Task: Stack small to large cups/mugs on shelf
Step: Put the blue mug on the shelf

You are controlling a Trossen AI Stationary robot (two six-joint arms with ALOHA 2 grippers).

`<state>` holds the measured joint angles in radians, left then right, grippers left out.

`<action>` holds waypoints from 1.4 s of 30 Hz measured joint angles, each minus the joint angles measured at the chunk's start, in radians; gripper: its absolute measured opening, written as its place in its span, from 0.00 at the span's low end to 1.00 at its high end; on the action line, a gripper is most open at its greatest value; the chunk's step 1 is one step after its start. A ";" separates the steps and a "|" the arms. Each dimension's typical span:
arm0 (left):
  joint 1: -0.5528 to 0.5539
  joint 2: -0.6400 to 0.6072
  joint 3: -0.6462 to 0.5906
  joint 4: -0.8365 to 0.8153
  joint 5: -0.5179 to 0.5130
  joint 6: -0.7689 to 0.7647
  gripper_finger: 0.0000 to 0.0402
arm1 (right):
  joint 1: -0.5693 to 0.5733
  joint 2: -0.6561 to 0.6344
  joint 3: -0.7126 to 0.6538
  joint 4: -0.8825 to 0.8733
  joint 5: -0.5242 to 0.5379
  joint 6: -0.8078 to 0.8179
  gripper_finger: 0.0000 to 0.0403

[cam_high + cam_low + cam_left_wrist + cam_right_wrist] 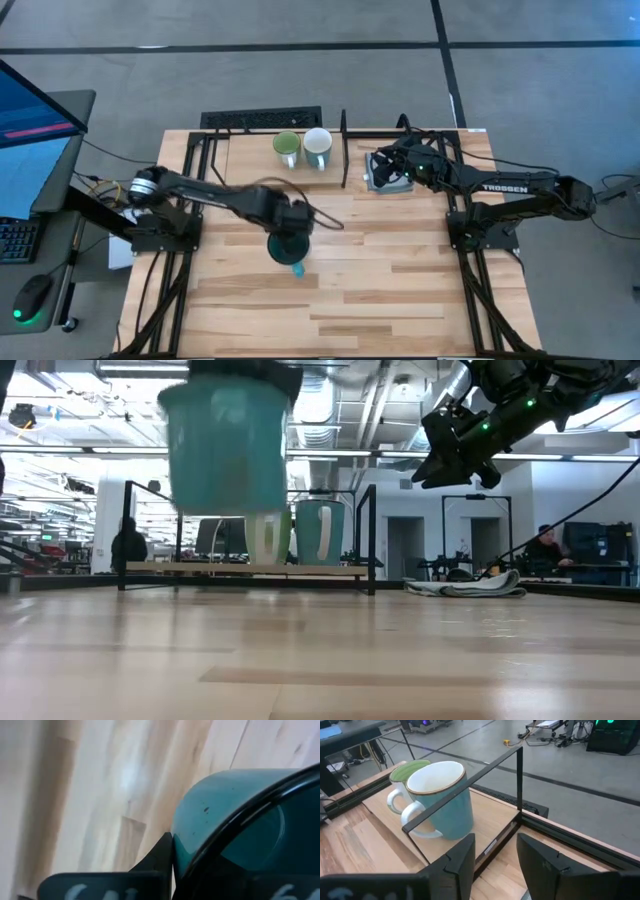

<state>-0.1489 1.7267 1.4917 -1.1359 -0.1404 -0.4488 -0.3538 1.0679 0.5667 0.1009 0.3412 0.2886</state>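
The teal mug [288,248] [225,445] hangs above the middle of the table, with my left gripper [290,222] shut on it from above. A light green mug [287,148] [405,770] and a white-lined, pale blue mug [318,145] [442,800] stand upright side by side on the shelf [250,150] [380,805] at the far edge. My right gripper [380,170] [495,865] hovers open to the right of the shelf, pointing at the two mugs, with nothing between its fingers. My left gripper has the teal mug by its rim [200,845]. One finger [157,857] lies against the outer wall, and the other seems to reach inside the cup. The fingers come from above, pointing down. The mug hangs below them, mouth up, clear of the table.
A crumpled grey cloth [465,588] lies on the table under my right gripper. Black posts and a rail [519,780] frame the shelf's right end. A black box sits behind the shelf. Bare tabletop [380,290] stretches toward the near edge.
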 joint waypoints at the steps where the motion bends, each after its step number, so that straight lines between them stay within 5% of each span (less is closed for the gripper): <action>1: 0.009 -0.021 0.013 -0.013 -0.001 0.001 0.03 | 0.000 0.000 0.000 0.000 0.000 0.000 0.41; 22: 0.315 -0.470 0.041 -0.198 -0.157 0.212 0.03 | 0.000 0.000 0.000 -0.011 0.000 0.000 0.41; 36: 0.714 -0.409 0.040 -0.213 -0.132 0.745 0.03 | -0.001 0.000 0.000 0.000 0.000 0.000 0.41; 42: 0.878 -0.306 0.040 -0.187 -0.043 0.881 0.03 | -0.001 0.000 0.000 0.001 0.000 0.000 0.41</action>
<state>0.7286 1.4208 1.5314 -1.3231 -0.1834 0.4318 -0.3550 1.0679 0.5667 0.1020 0.3416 0.2890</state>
